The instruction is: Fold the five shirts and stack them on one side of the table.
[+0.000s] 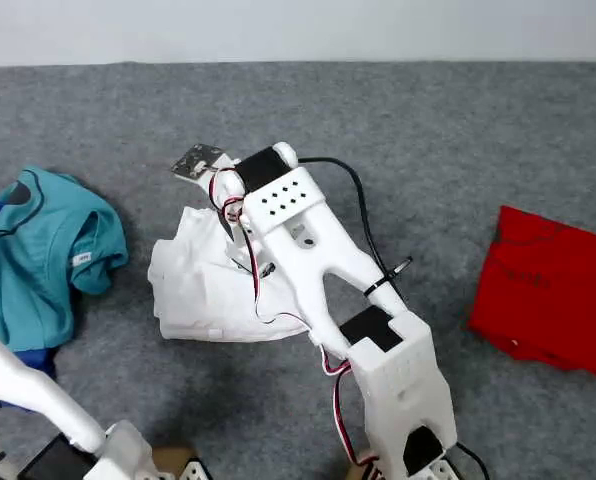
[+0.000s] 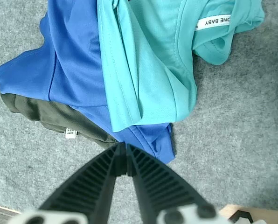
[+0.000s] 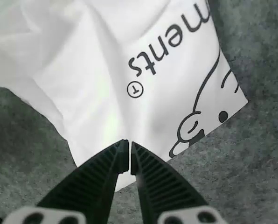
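Hanging over the white shirt [image 3: 83, 70], the right gripper [image 3: 129, 145] is closed. The left gripper [image 2: 126, 151], also closed, faces the blue shirt [image 2: 69, 60].

High camera looks down over the whole tabletop [image 1: 458, 130]. Wrist cameras sit close above its teal shirt [image 2: 148, 70] and white shirt [image 3: 83, 70].

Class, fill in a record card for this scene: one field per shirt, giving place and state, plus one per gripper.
Red shirt: folded flat, alone on the right in the high view.
White shirt: crumpled, mid-table, under the right arm.
Teal shirt: unfolded, top of the pile on the left.
Blue shirt: beneath the teal one.
Dark olive shirt: bottom of that pile.
Left gripper: shut, tips at the blue shirt's edge.
Right gripper: shut, tips over the white shirt's edge.
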Robot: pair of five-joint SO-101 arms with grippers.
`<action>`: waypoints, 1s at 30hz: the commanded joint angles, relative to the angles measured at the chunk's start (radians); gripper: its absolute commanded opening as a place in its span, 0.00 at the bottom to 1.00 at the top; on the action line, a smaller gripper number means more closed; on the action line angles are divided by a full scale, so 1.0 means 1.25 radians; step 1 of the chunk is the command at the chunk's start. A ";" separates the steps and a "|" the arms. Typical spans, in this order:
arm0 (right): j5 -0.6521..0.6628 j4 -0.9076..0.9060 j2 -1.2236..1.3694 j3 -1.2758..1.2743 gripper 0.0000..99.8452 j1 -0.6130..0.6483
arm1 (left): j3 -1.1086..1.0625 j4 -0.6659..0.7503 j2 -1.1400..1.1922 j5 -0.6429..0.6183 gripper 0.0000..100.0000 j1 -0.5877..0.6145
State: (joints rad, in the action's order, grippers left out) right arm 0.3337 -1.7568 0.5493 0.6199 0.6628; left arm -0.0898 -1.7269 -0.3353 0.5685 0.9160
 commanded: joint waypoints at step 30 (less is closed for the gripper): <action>-0.034 0.060 -0.053 0.005 0.01 -0.066 | 0.002 -0.021 -0.082 -0.001 0.01 -0.177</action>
State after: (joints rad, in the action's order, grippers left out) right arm 0.3414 -1.6678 0.5493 0.6199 0.6751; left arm -0.0898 -1.7269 -0.4012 0.5685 0.8071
